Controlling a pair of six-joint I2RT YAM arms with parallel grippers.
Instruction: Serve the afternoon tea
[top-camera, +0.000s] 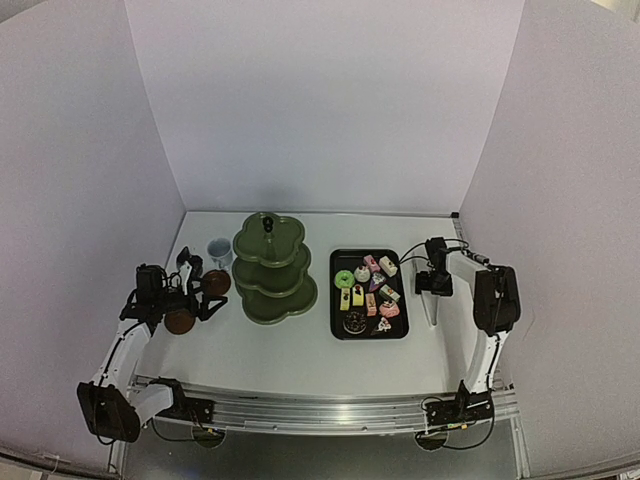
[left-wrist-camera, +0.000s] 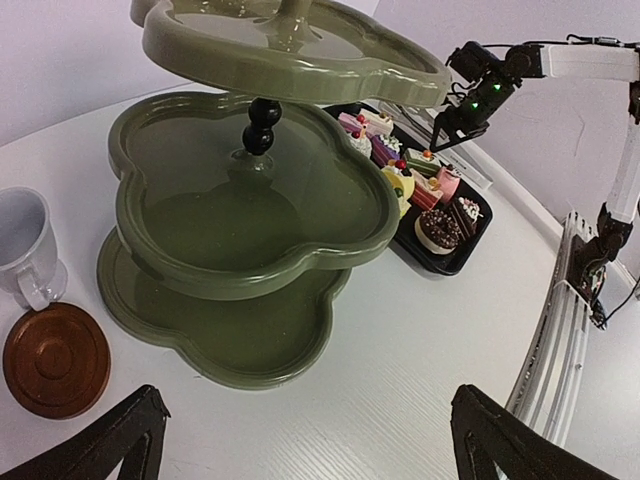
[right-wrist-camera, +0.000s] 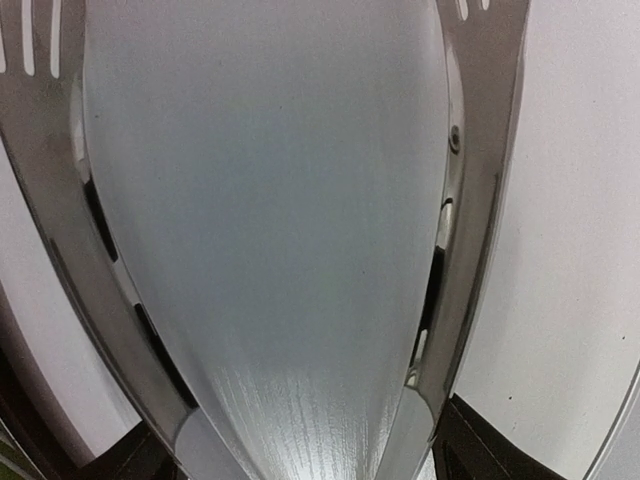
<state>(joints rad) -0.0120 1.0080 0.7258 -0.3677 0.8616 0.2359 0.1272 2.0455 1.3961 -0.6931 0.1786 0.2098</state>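
The olive-green three-tier stand (top-camera: 275, 268) stands mid-table with all tiers bare; it fills the left wrist view (left-wrist-camera: 240, 230). Several tiny cakes (top-camera: 368, 288) lie on a black tray; they also show in the left wrist view (left-wrist-camera: 425, 190). The pale cup (top-camera: 219, 250) (left-wrist-camera: 25, 250) stands left of the stand. One brown saucer (top-camera: 216, 283) (left-wrist-camera: 55, 358) lies beside it and a second saucer (top-camera: 180, 321) lies nearer. My left gripper (top-camera: 200, 295) (left-wrist-camera: 310, 450) is open and empty between the saucers, facing the stand. My right gripper (top-camera: 433, 290) (right-wrist-camera: 310, 460) is shut on the tongs (right-wrist-camera: 270, 250). I cannot make out the dark-blue cup.
The black tray (top-camera: 337, 330) sits right of the stand. The tongs (top-camera: 432, 312) lie on the table right of the tray, under my right gripper. White walls close in the back and both sides. The metal rail (top-camera: 320, 410) runs along the near edge.
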